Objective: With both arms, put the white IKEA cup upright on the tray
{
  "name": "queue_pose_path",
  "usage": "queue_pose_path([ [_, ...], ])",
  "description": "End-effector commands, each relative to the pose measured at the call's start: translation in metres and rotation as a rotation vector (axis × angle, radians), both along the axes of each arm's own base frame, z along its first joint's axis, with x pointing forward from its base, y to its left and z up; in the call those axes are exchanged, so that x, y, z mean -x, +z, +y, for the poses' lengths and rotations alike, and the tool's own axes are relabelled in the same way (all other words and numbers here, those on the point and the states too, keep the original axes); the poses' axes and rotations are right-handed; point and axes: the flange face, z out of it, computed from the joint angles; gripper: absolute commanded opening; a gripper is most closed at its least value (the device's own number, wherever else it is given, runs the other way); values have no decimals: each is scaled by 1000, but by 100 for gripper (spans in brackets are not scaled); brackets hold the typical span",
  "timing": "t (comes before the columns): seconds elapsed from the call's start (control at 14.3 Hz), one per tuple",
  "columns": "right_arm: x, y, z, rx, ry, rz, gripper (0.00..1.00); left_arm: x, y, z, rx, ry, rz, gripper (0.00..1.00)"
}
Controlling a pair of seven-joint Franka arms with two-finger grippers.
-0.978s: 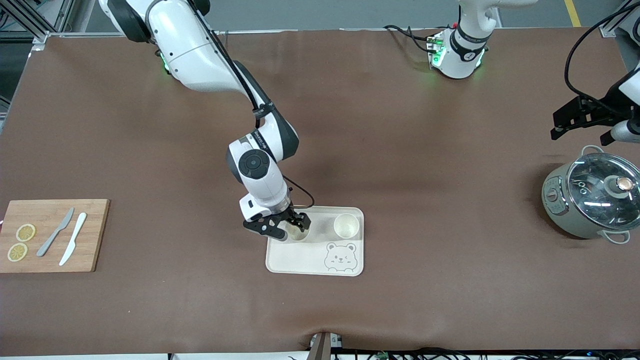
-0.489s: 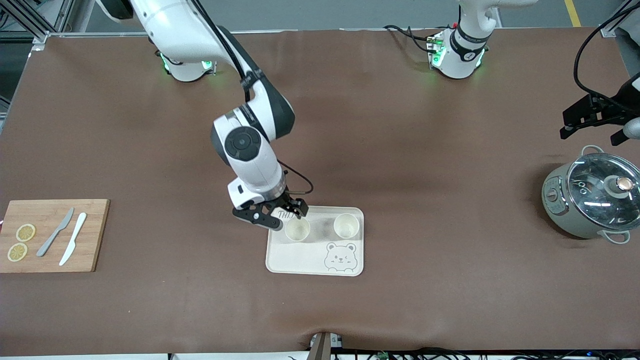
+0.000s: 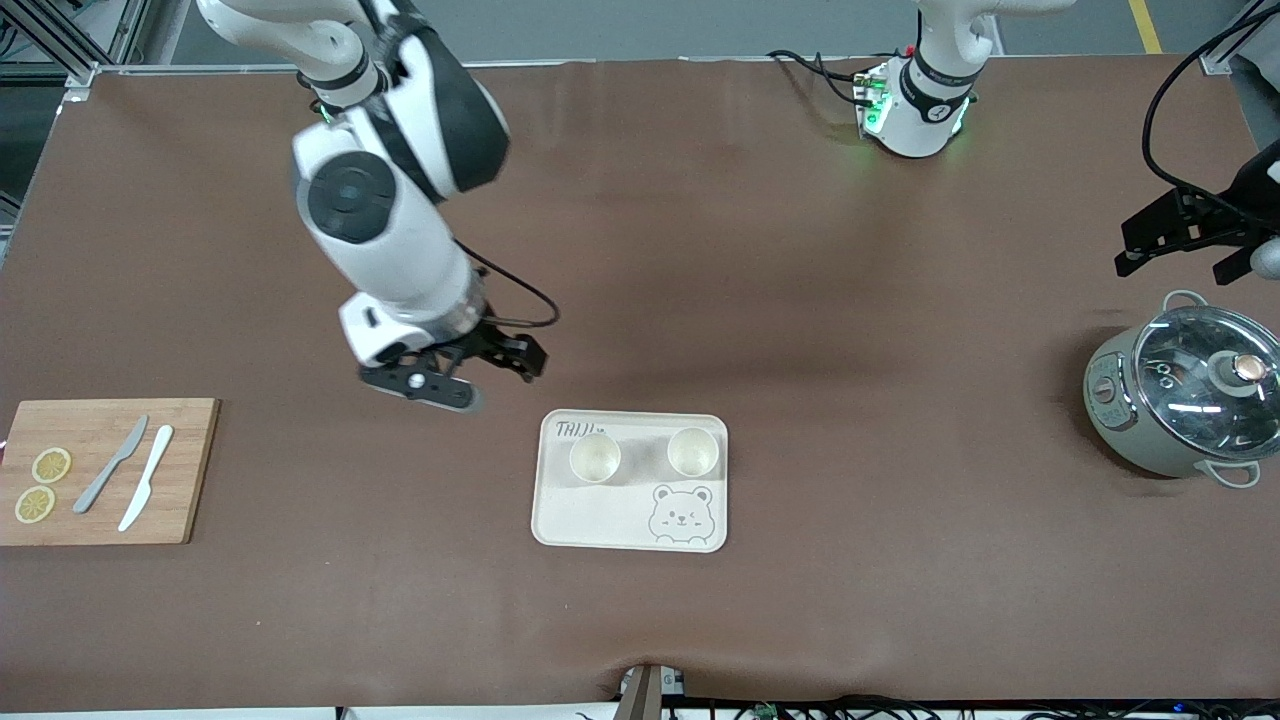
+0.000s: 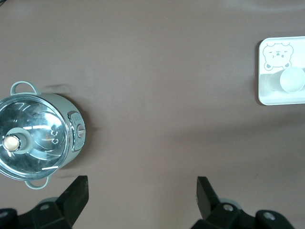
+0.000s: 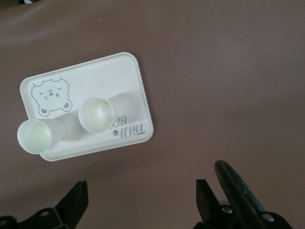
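Observation:
The cream-white bear tray lies on the brown table, nearer the front camera. Two white cups stand upright on it side by side: one toward the right arm's end, one toward the left arm's end. My right gripper is open and empty, up over bare table beside the tray. Its wrist view shows the tray with both cups past the gripper. My left gripper is open and empty, up over the table beside the pot. Its wrist view shows the tray with one cup.
A grey pot with a glass lid stands at the left arm's end; it also shows in the left wrist view. A wooden cutting board with two knives and lemon slices lies at the right arm's end.
My right gripper has let go of the cup on the tray, risen and drawn away toward the right arm's end. The cup stays upright. The left arm has hardly moved.

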Motion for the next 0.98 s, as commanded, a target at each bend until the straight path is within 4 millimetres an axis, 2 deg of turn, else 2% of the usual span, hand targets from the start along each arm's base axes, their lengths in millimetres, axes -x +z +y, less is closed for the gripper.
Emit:
queue_pose_path([
  [0.0,-2,30,-56,-1,52,31,100,2,4,0,17,10,8,100],
  [0.28,-21,61,-154,10,113,81,100,2,3,0,4,-1,16,100],
  [0.42,-28,74,-214,13,135,103,100,5,-5,-1,-22,-50,60,100],
  [0.56,-32,86,-257,14,158,84,100,3,-10,-4,-52,-73,73,100],
  [0.7,-35,87,-289,11,174,76,100,1,-14,-4,-61,-77,85,100],
  [0.84,-38,83,-313,9,169,71,100,0,-16,-3,-75,-92,90,100],
  [0.91,-40,82,-318,13,170,66,100,0,-16,-3,-75,-92,90,100],
])
